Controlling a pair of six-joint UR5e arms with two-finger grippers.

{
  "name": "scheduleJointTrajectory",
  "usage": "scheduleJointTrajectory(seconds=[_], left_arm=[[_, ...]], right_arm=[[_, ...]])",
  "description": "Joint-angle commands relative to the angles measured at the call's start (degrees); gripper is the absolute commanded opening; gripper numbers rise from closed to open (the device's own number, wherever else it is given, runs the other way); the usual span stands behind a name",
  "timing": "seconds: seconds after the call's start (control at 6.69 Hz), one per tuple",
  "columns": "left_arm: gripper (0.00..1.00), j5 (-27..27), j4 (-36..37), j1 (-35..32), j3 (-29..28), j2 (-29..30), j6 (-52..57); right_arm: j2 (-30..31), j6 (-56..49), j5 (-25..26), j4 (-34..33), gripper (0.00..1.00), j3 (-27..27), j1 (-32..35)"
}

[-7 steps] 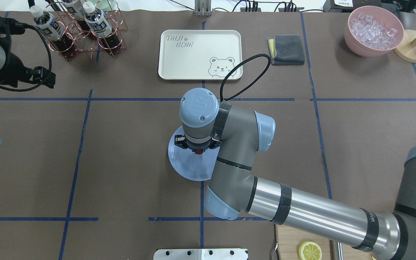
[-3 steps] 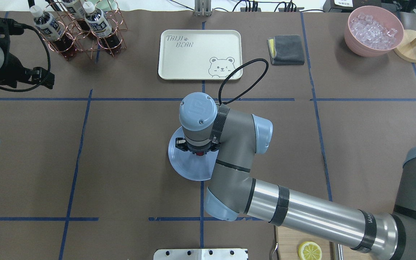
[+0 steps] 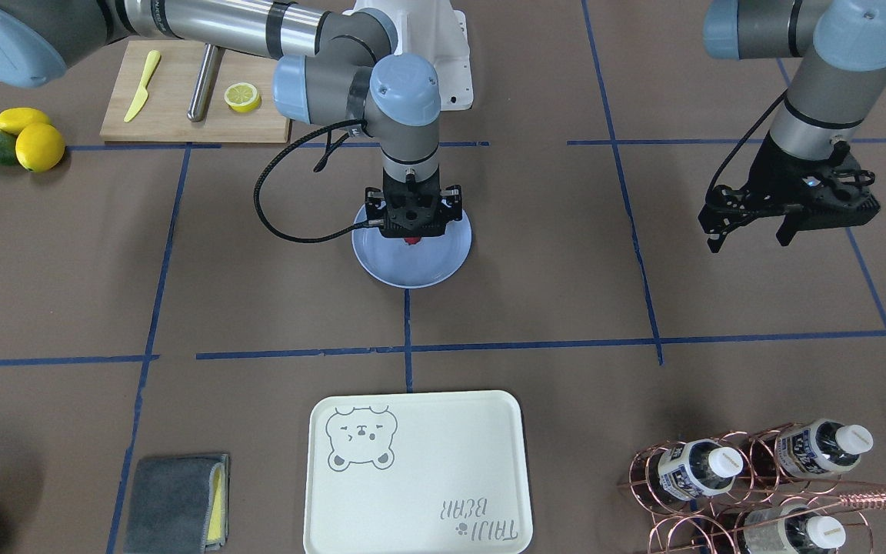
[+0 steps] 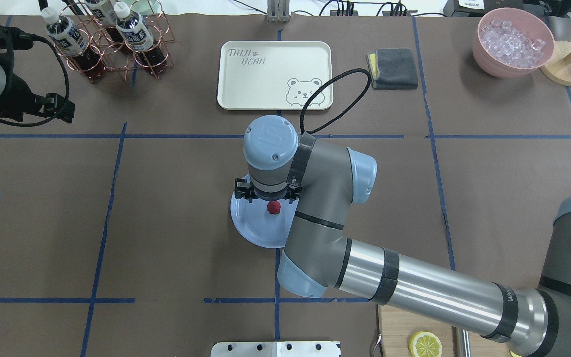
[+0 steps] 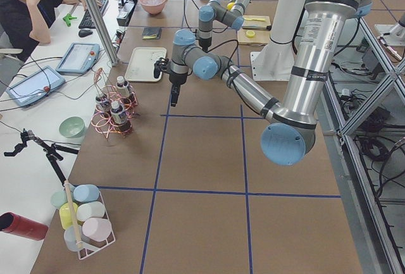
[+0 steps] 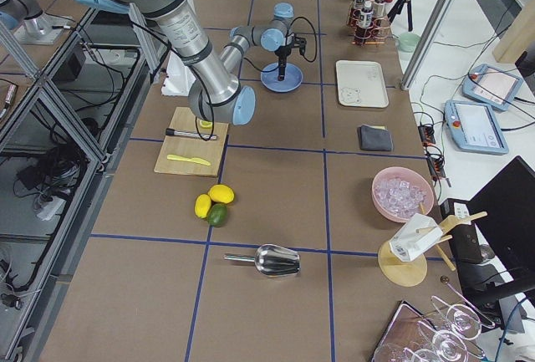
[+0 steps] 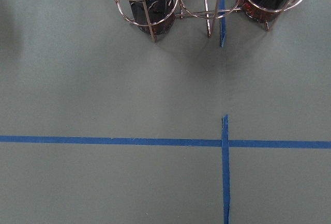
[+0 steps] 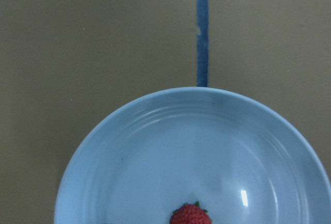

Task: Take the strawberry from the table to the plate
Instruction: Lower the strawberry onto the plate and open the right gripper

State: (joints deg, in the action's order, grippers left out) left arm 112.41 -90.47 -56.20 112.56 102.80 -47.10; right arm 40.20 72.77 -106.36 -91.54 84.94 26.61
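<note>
My wrist camera shows the tiny dark red bumpy strawberry point(image 8: 190, 216) lying free in the round light blue plastic plate point(image 8: 134, 146). The overhead view shows my right gripper point(image 4: 269, 197), just above it, released and empty.

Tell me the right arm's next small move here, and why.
Probably lift the right gripper straight up, clear of the plate. The strawberry looks to lie on the plate just under the gripper, so the placing seems done. The jaws are open.
</note>
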Motion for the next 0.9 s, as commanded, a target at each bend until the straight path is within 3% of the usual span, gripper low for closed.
scheduleJointTrajectory(seconds=[0.0, 0.15, 0.3, 0.45, 0.6, 0.75], left_arm=[[1.00, 4.8, 0.1, -4.9, 0.0, -2.9, 8.0], [1.00, 8.4, 0.0, -10.7, -0.2, -6.8, 18.6], [1.00, 10.7, -0.3, -15.9, -1.3, -11.2, 28.8], [1.00, 14.5, -0.3, -22.2, -6.3, -12.2, 39.6], [1.00, 15.8, -0.2, -28.6, -12.8, -12.3, 50.6], [1.00, 15.9, -0.6, -30.9, -16.9, -12.3, 55.2]], right_arm=[[0.5, -5.5, -1.3, -18.6, 1.00, 13.1, 5.1], [3.4, -14.1, -1.7, -26.2, 1.00, 20.3, 9.2], [10.7, -21.2, -6.9, -26.5, 1.00, 26.5, 14.6], [16.0, -29.4, -9.8, -26.3, 1.00, 30.0, 19.6], [22.7, -39.4, -16.0, -26.1, 1.00, 32.1, 27.3], [29.0, -51.9, -21.9, -26.1, 1.00, 32.1, 35.6]])
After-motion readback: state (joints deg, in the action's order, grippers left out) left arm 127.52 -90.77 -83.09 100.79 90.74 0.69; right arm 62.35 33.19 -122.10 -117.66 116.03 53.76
